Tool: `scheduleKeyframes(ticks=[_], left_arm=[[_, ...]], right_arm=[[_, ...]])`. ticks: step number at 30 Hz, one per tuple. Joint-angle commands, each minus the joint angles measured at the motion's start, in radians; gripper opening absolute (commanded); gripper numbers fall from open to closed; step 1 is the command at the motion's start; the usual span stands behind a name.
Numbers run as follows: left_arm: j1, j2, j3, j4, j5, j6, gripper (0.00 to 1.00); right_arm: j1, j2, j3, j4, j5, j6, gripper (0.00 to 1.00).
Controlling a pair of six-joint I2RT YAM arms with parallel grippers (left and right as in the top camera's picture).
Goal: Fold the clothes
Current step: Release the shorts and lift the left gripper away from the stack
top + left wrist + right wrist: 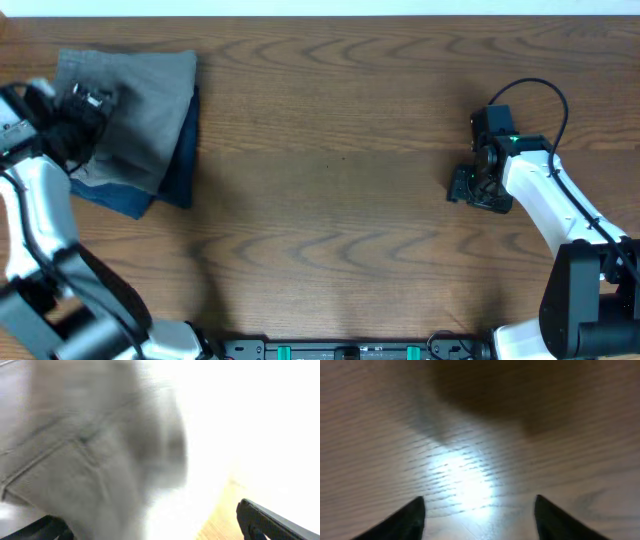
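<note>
The left arm (45,210) is arching along the desk's (330,220) left edge, the left end effector (82,103) hovering spread wide over the grey shorts (140,110), which are lying folded on a navy garment (183,165). The right end effector (480,510) is hanging spread above bare wood.

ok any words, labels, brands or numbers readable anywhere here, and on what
No readable text. The grey shorts and the navy garment under them show no print or tag; the table is plain wood grain. Pale marks on the dark rail at the bottom edge are too small to read.
</note>
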Motion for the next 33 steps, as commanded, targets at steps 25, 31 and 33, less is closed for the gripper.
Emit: scheduleKeyframes(ticks=[25, 31, 33], left_arm=[[-0.669, -0.045, 0.002, -0.121, -0.564, 0.165, 0.98], [-0.663, -0.045, 0.002, -0.11, -0.596, 0.164, 0.98], [-0.663, -0.045, 0.002, -0.109, -0.596, 0.165, 0.98]], right_arm=[[-0.01, -0.002, 0.005, 0.077, -0.225, -0.036, 0.84], [-0.01, -0.002, 0.005, 0.069, -0.225, -0.036, 0.85], [-0.01, -0.001, 0.005, 0.069, -0.225, -0.036, 0.85]])
